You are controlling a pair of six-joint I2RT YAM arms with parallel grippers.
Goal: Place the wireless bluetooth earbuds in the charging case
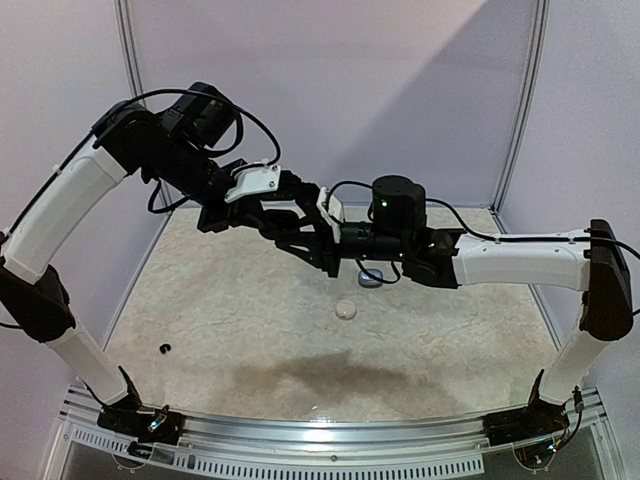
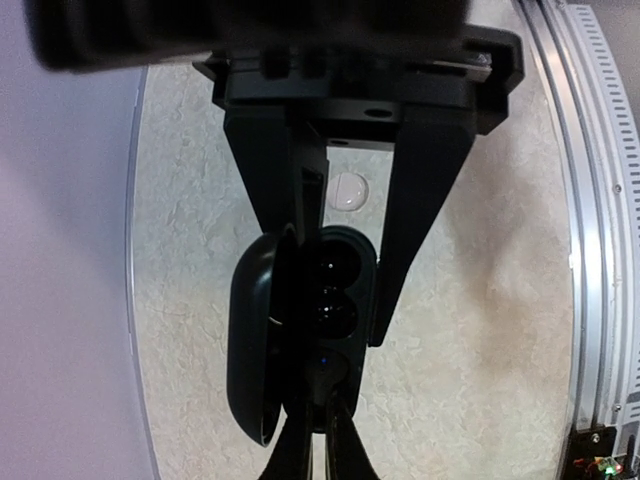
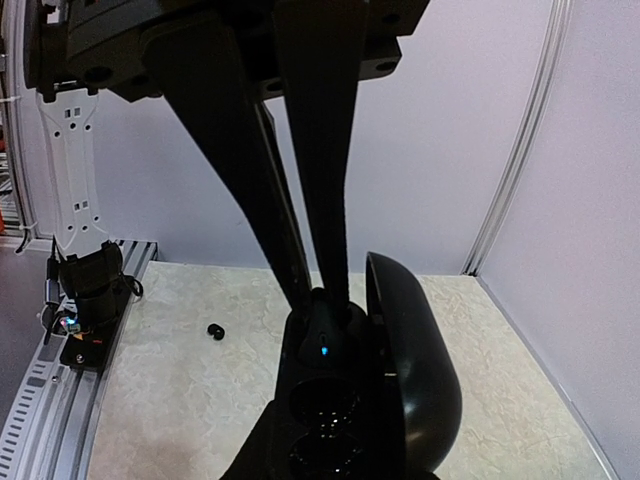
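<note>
- Beige, stone-patterned table top point(image 1: 250, 330): lies below both grippers, which meet in mid-air over its far half.
- Black-fingered left gripper point(image 2: 338, 295): fingers drawn nearly together, their tips at one end of the charging case point(image 2: 255, 340), clear of the surface.
- Slim-fingered right gripper point(image 3: 318, 298): fingers apart, clamped across the body of the same case from the side opposite the left gripper (a small blue light point(image 3: 323, 350) glows just beyond the left gripper's tips).
- Charging case, black: held between the two grippers and open, with its domed lid swung out beside the right gripper's fingers. Two round wells point(image 3: 320, 410) in the body look dark and glossy (whether buds sit in them cannot be told).
- Grey rounded piece point(image 1: 370, 280): on the table directly beneath the right gripper's body, partly hidden by it.
- White pebble-shaped piece point(image 1: 346, 309): on the table below the gripper tips, a little nearer the arm bases. From the left wrist it shows between the right gripper's fingers, beyond the case.
- Loose black earbud point(image 1: 164, 348): alone on the table, well apart from both grippers and the case, off toward the left arm's base (touching nothing).
</note>
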